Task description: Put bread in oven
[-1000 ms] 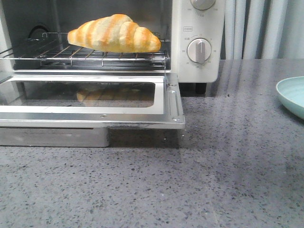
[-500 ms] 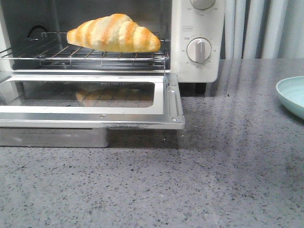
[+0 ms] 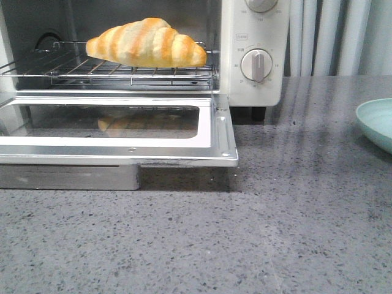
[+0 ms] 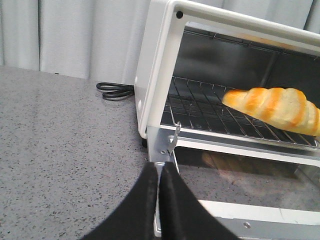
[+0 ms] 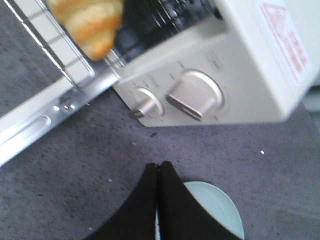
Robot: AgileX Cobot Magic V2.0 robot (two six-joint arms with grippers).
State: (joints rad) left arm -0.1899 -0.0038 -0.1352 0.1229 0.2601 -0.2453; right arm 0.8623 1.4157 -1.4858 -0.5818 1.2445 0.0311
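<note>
Hardly anything has changed over the last second: the bread lies on the wire rack inside the oven just as before, with the door still folded down flat. Both arms are clear of it. The left fingers are pressed together by the door's corner; the right fingers are pressed together above the pale plate at three o'clock on the surface. The placing looks finished; only shutting the door may remain.

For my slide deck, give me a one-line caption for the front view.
Bread resting on the wire rack inside the oven, door open.
</note>
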